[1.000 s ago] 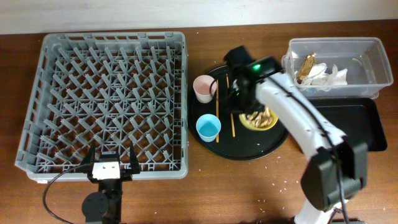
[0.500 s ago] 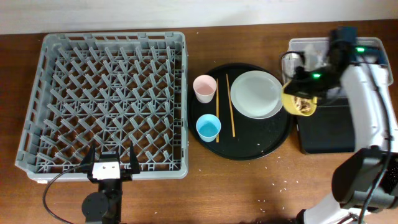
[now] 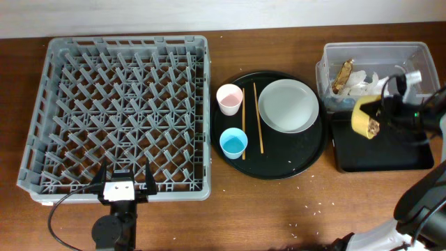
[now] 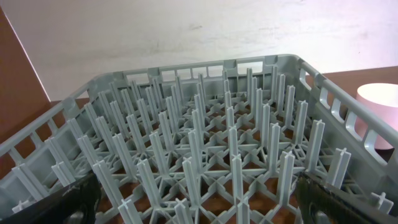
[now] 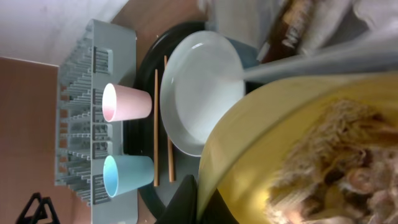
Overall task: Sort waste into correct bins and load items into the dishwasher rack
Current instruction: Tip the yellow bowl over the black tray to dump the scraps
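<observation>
- Shifting yellow bowl [image 3: 364,117] further right, over black tray [image 3: 390,159].
- Pinching rim tight in right gripper [image 3: 382,113]; idling left gripper [image 3: 124,183] wide, empty.
- Apparently dumping scraps [image 5: 336,162]; needing fuller tilt.

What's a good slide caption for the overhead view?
Right gripper holds the yellow bowl of food scraps tilted over the flat black tray; cups, plate and chopsticks sit on the round tray.
</observation>
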`<move>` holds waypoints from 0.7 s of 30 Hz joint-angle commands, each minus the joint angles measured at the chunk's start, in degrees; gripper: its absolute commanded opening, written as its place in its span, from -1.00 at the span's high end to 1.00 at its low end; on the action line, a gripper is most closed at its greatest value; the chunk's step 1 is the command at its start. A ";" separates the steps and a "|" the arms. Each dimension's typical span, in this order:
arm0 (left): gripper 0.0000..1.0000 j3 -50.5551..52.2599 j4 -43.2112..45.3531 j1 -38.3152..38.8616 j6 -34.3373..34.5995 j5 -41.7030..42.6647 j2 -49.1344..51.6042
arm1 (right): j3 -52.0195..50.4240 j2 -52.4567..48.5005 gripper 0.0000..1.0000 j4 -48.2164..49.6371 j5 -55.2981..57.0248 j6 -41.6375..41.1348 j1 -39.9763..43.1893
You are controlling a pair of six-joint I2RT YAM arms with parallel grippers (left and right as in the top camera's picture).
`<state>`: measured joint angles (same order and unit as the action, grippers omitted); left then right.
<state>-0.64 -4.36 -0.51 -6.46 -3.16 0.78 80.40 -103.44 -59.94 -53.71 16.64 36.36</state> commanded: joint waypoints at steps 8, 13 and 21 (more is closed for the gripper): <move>-0.99 0.11 -0.26 -0.42 -0.94 0.59 -0.44 | -12.74 0.74 0.92 11.82 -17.73 -0.46 8.44; -0.99 0.11 -0.26 -0.42 -0.94 0.59 -0.44 | -12.74 0.74 0.92 11.78 -22.93 -3.76 12.66; -0.99 0.11 -0.26 -0.42 -0.94 0.59 -0.42 | -12.74 0.24 0.92 12.02 -23.96 -5.60 18.49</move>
<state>-0.64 -4.36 -0.51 -6.48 -3.16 0.80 67.90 -103.44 -48.12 -74.78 11.66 53.71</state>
